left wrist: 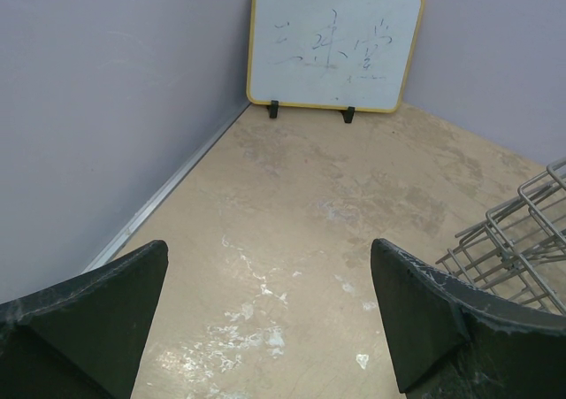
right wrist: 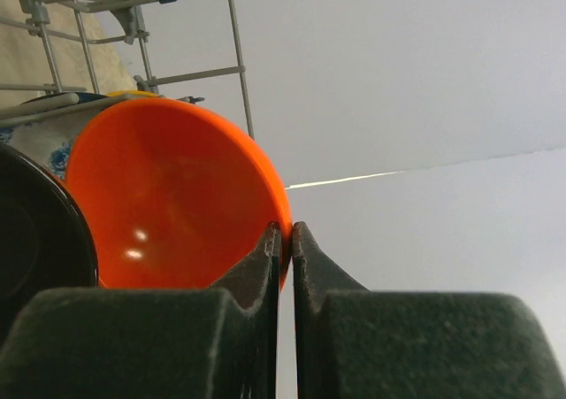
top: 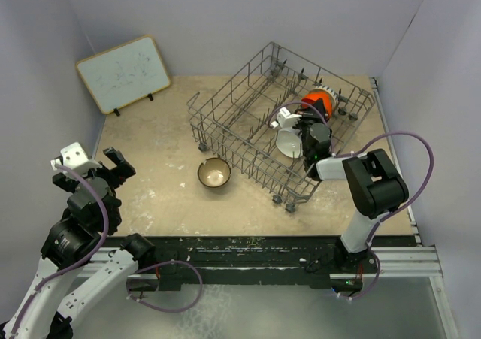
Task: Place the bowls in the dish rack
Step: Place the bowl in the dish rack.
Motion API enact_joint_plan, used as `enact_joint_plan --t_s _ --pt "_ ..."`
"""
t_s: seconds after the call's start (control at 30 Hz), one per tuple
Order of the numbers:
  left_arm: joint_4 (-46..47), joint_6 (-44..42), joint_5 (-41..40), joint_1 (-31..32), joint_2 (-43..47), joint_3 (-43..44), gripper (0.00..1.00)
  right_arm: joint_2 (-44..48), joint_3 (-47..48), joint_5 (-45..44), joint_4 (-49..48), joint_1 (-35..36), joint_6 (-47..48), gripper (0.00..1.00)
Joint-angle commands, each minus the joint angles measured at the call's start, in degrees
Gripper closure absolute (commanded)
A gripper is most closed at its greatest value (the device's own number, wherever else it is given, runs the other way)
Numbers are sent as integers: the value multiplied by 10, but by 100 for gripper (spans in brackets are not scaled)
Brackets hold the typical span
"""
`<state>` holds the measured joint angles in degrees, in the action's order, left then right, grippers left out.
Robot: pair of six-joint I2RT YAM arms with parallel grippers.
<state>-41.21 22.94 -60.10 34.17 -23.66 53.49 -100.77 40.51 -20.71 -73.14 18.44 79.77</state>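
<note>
The dish rack (top: 248, 121) stands at the back right of the table. Inside its right end an orange-red bowl (top: 321, 98) stands on edge, and my right gripper (top: 310, 113) is shut on that bowl's rim. In the right wrist view the orange-red bowl (right wrist: 168, 195) fills the left half, its thin rim pinched between the gripper's (right wrist: 285, 231) tips. A glossy black bowl (right wrist: 35, 231) and a blue-and-white patterned bowl (right wrist: 44, 138) sit beside it. A white bowl (top: 289, 142) leans in the rack. A brown bowl with a cream inside (top: 214, 174) rests on the table. My left gripper (top: 113, 162) (left wrist: 270, 257) is open and holds nothing.
A whiteboard (top: 124, 72) (left wrist: 334, 41) leans against the back left wall. A corner of the rack's wires (left wrist: 522, 231) shows at the right of the left wrist view. Walls close in the table on the left, back and right.
</note>
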Motion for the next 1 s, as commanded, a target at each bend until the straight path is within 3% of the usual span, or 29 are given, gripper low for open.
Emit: enact_joint_plan --t_s 0.0,0.17,0.37,0.57,0.97 --pt "19 -5 -8 2 -4 -4 1 -11 0 -41 17 -2 35 94" --pt "27 -7 -5 2 -3 -10 1 5 0 -35 40 0 21 91" --pt "27 -7 -5 2 -2 -10 1 16 1 -35 59 10 6 71" --pt "32 -9 -3 2 -5 -9 1 62 12 -31 105 11 -62 64" --pt "48 -17 5 2 -6 -4 1 161 55 12 217 11 -197 25"
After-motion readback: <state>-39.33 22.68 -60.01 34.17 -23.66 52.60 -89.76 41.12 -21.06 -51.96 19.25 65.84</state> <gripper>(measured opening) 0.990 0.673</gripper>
